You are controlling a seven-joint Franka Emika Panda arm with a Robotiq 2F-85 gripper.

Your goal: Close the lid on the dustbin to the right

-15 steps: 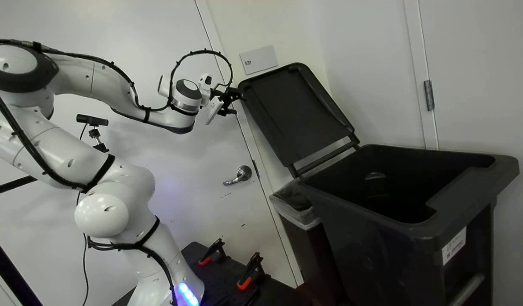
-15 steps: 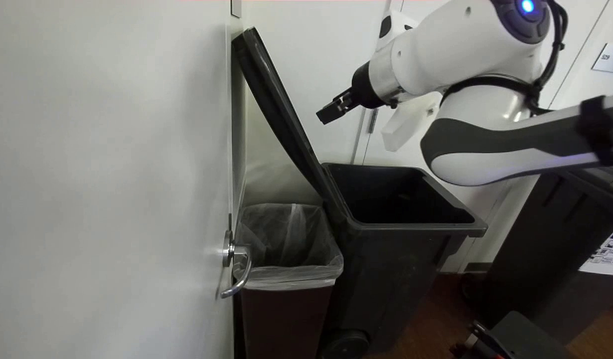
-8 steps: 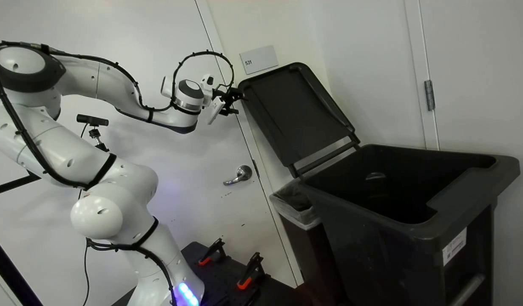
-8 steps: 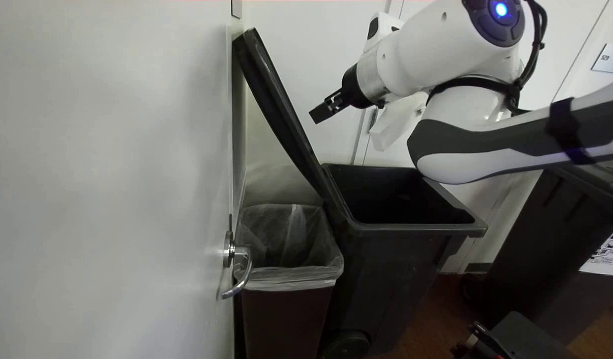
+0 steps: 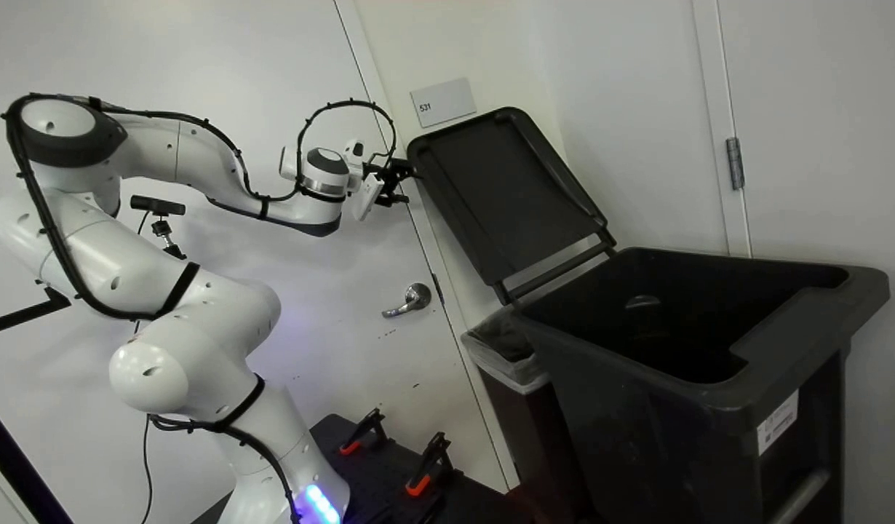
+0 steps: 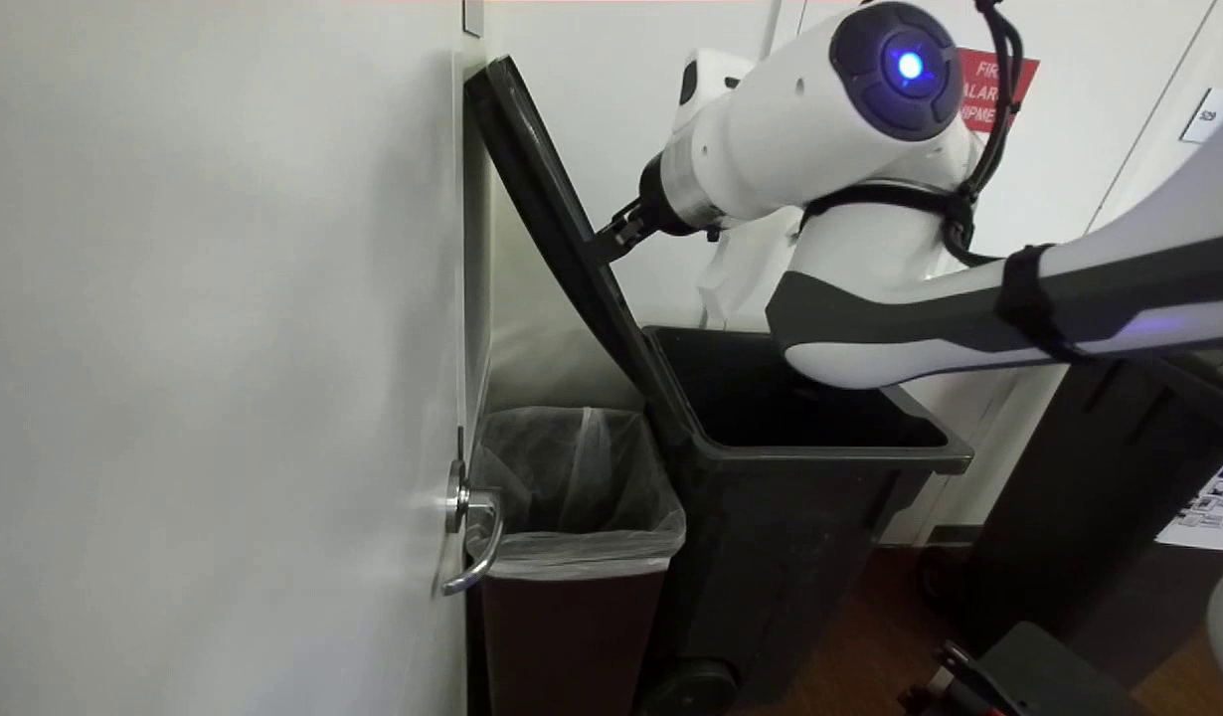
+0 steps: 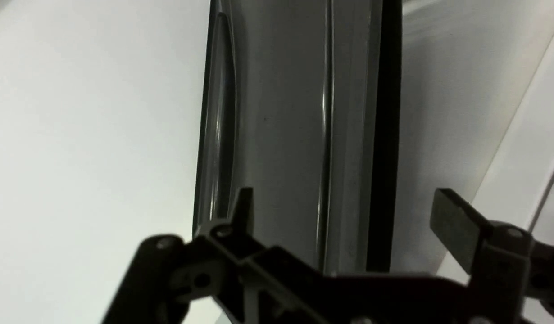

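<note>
The black lid (image 5: 506, 196) stands open, tilted back towards the wall on its hinge at the dustbin's rear edge. It also shows nearly edge-on in an exterior view (image 6: 547, 194) and fills the middle of the wrist view (image 7: 281, 112). The black dustbin (image 5: 637, 429) is open at the top; it also shows in an exterior view (image 6: 771, 537). My gripper (image 7: 345, 209) is open, its fingers wide apart with the lid's edge between them in the picture. In the exterior views the fingertips (image 5: 408, 183) (image 6: 604, 247) are at the lid's edge; contact cannot be told.
A smaller waste bin with a clear liner (image 6: 577, 617) stands beside the dustbin, under the lid. A door handle (image 6: 477, 542) juts out near it. Another dark bin (image 6: 1089, 517) stands behind the arm. Clamps (image 5: 429, 466) sit on the robot's base table.
My gripper has moved towards the lid and slightly down, leftward in an exterior view, and now overlaps the lid's edge there. The arm has lowered. The lid and dustbin have not moved.
</note>
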